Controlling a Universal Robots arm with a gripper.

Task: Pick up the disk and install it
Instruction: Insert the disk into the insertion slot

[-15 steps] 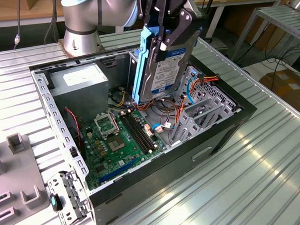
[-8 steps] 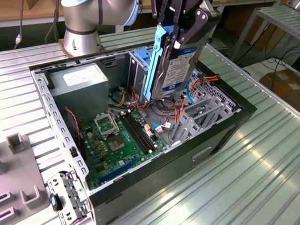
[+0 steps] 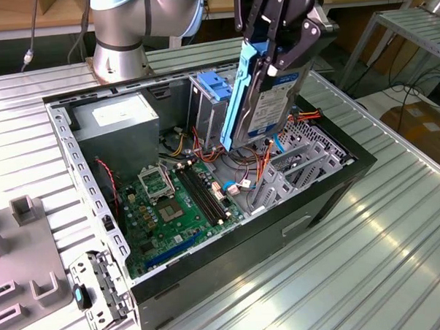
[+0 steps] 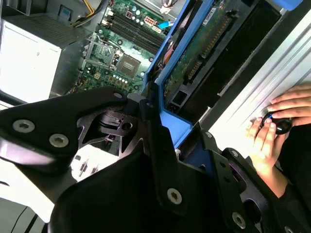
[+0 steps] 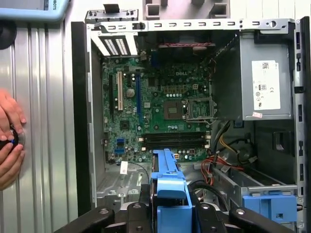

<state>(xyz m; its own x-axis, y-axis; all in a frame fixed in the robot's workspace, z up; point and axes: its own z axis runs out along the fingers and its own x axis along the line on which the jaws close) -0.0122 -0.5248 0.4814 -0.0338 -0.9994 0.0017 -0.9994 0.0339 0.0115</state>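
The disk [image 3: 270, 104], silver-grey with bright blue side rails, hangs on edge and tilted above the open computer case [image 3: 331, 197]. It sits just to the exterior view's right of the tall grey drive cage [image 3: 203, 107] with its blue latch [image 3: 215, 86]. My gripper [image 3: 275, 59] is shut on the disk's upper end. In the first wrist view the disk's blue tab [image 5: 170, 191] sits between the black fingers [image 5: 140, 213]. In the second wrist view the disk [image 4: 194, 53] runs away from the gripper [image 4: 163, 128] over the case.
Inside the case lie a green motherboard [image 3: 170, 204], a grey power supply [image 3: 120, 125] and red and orange cables [image 3: 256, 163]. A person's hands [image 4: 277, 126] rest on the ribbed metal table beside the case. A grey fixture [image 3: 26, 246] and a loose bracket [image 3: 101, 287] lie at the exterior view's left.
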